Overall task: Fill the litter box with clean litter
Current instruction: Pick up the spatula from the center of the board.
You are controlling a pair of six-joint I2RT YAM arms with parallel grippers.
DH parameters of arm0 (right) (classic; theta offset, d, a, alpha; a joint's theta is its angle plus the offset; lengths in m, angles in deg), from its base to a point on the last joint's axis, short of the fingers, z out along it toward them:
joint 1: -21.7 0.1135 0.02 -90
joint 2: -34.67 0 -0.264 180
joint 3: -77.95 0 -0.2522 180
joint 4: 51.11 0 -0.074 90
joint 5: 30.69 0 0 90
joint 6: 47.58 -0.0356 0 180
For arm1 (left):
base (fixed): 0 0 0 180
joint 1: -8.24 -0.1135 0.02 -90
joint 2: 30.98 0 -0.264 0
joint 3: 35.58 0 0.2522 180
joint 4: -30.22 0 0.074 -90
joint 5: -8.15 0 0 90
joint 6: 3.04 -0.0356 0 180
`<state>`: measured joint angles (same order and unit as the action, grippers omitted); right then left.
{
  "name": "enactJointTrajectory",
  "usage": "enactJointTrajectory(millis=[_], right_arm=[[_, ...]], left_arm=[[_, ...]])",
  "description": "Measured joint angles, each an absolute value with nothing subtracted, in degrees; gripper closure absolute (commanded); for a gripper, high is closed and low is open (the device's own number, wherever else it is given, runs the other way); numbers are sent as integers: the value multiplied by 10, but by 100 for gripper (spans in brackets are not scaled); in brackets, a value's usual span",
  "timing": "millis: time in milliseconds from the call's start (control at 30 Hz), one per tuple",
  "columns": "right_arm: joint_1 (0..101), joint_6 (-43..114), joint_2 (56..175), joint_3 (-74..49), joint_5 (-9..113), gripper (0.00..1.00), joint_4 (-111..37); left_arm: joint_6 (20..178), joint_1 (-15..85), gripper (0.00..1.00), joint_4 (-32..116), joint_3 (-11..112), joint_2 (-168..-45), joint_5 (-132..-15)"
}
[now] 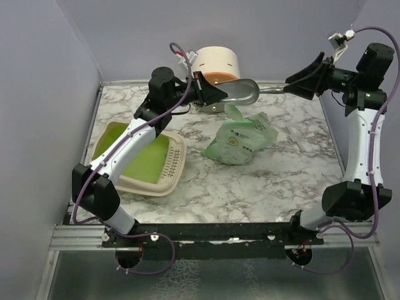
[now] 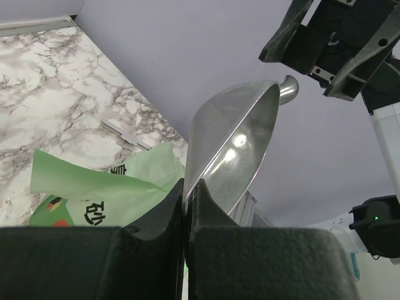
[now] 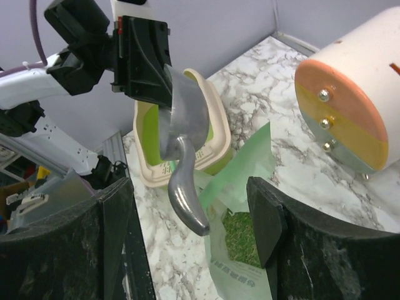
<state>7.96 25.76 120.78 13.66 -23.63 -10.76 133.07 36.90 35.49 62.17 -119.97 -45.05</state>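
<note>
The litter box (image 1: 167, 177) lies at the table's left, its lime-green floor bare. A mint-green bag (image 1: 240, 140) slumps mid-table; through its open mouth a grainy mass of clean litter (image 3: 240, 234) shows. My left gripper (image 1: 209, 92) is shut on the bowl rim of a grey metal scoop (image 1: 242, 92), holding it in the air above the bag. In the left wrist view the fingertips (image 2: 195, 190) pinch the scoop (image 2: 237, 144). My right gripper (image 3: 194, 200) stands open, with the scoop's handle (image 3: 184, 194) between its fingers and touching neither.
A cream cylinder (image 1: 215, 62) with an orange, yellow and teal face (image 3: 340, 119) lies on its side at the back wall, just behind the scoop. Small clear scraps (image 1: 294, 132) lie right of the bag. Purple walls close in the table on three sides.
</note>
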Motion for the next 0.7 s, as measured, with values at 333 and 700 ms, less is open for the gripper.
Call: enactJointTrajectory(millis=[333,700], right_arm=[[80,331,1201,95,-221,33,-40],[80,362,1162,46,-225,46,-14]], left_arm=[[1330,396,100,356,634,-1223,-451],[1327,409,100,356,665,-1244,-451]])
